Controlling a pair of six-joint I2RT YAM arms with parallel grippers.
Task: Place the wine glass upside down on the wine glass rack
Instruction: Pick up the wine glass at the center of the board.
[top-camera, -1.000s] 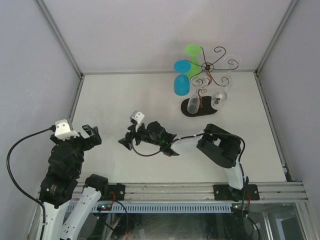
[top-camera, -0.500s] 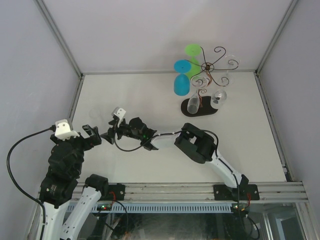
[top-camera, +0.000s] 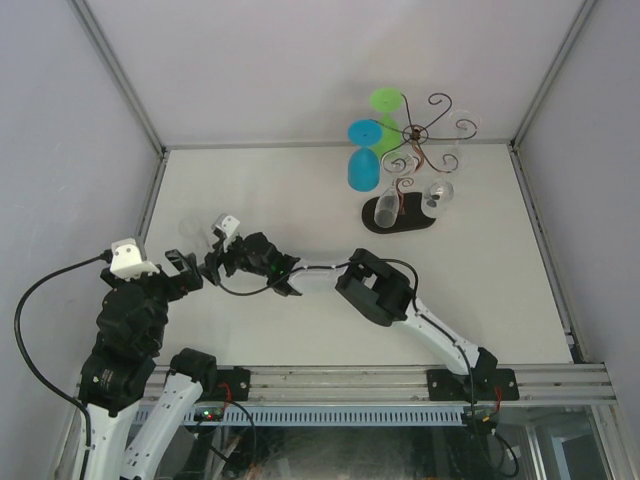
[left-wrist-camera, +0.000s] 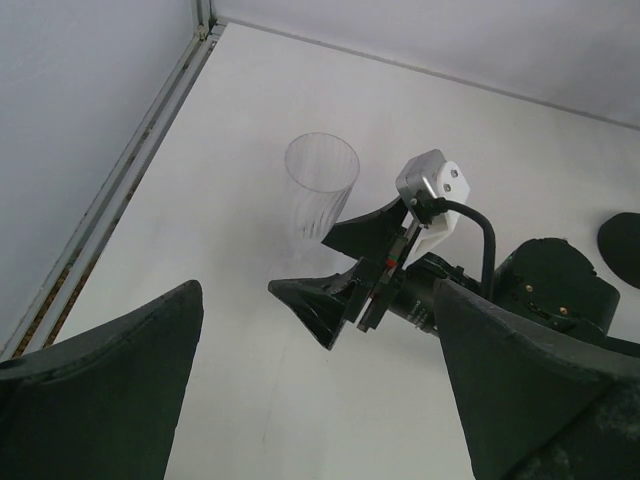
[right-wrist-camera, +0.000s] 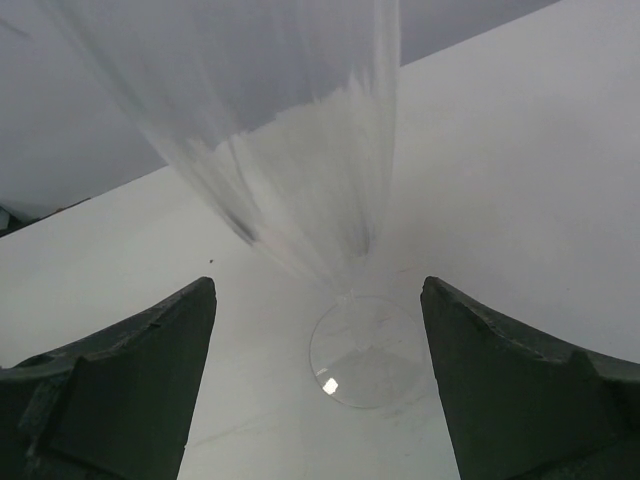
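**Rt gripper brackets glass ahead of pick**

Rt gripper (right-wrist-camera: 318, 290), jaws wide, sits w/ one finger either side of the glass (left-wrist-camera: 320, 190), which stands upright near the 9 o'clock edge of the table (top-camera: 300, 190). No contact shows yet. Lt gripper (top-camera: 185, 268), also spread wide & holding nothing, hangs near the glass at its 6 o'clock. The rack (top-camera: 420, 135) stands well apart at the table's 1 o'clock, w/ a blue glass (top-camera: 363, 168) & a green glass (top-camera: 385, 100) hung on it.

Step in hand looks to be the grasp. Best done by centring the bowl between the fingers, closing low & gently, and lifting only once the hold is firm. The foot should prob. stay clear of the fingers, since it must slide into a rack curl after the flip.

The glass is clear, w/ a tall narrow bowl streaked top to bottom, rim up, on a flat round foot. It looks light, slick & easy to tip.
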